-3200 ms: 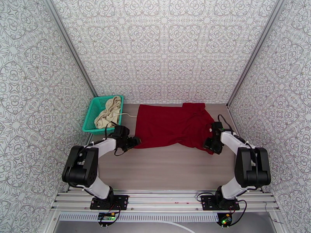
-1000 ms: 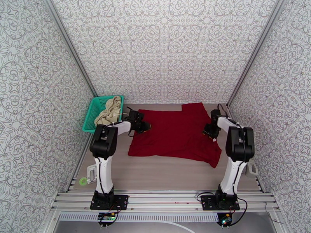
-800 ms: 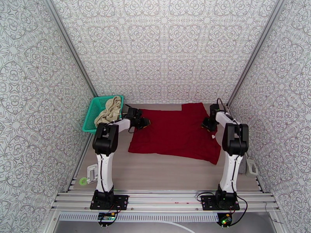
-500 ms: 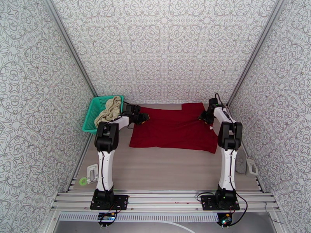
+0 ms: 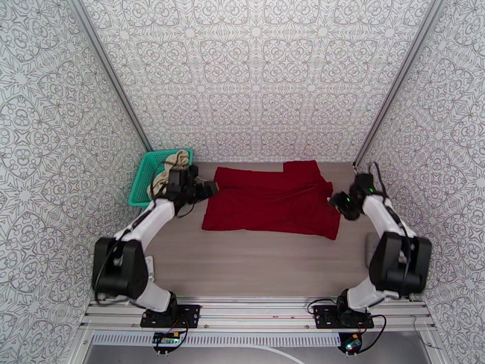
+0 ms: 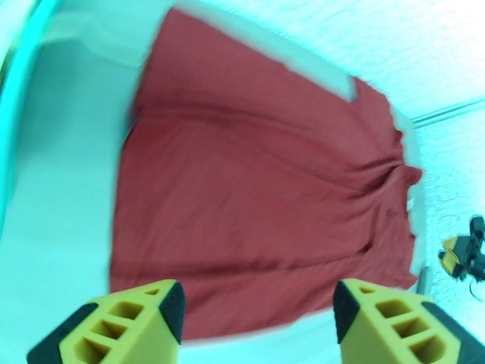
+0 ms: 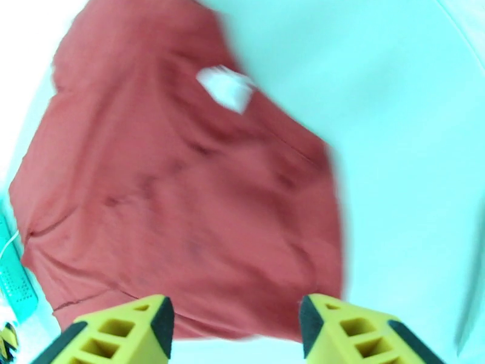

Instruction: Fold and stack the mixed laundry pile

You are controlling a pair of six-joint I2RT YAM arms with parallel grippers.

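**Top view.** The dark red shirt [image 5: 273, 198] lay spread flat on the surface [image 5: 254, 262], close to its far edge and between the two arms. One sleeve pointed toward the far edge, and the near hem ran roughly along the surface's width. The cream-beige garment [image 5: 173, 168] lay heaped in the teal mesh basket [image 5: 142, 180] at the far left corner. The left fingers [image 5: 209, 189] sat at the shirt's left end, between basket and cloth. The right fingers [image 5: 335, 200] sat at the shirt's right edge. From this height I could not tell whether either pair touched the cloth.

**Left wrist view (blurred).** The two yellow left fingers [image 6: 127, 323] stood spread wide apart with nothing between them, above the shirt's nearer edge. The dark red shirt [image 6: 260, 201] stretched away across the surface, flat but for a few soft creases. Beyond its far side, the right fingers [image 6: 462, 257] appeared small.

**Right wrist view (blurred).** The yellow right fingers [image 7: 357, 332] likewise stood well apart and gripped nothing, with the shirt's edge showing in the gap between them. The dark red shirt [image 7: 182, 195] lay flat beneath, a white label [image 7: 225, 89] showing on it. A sliver of the teal mesh basket [image 7: 13, 280] showed beyond the cloth.
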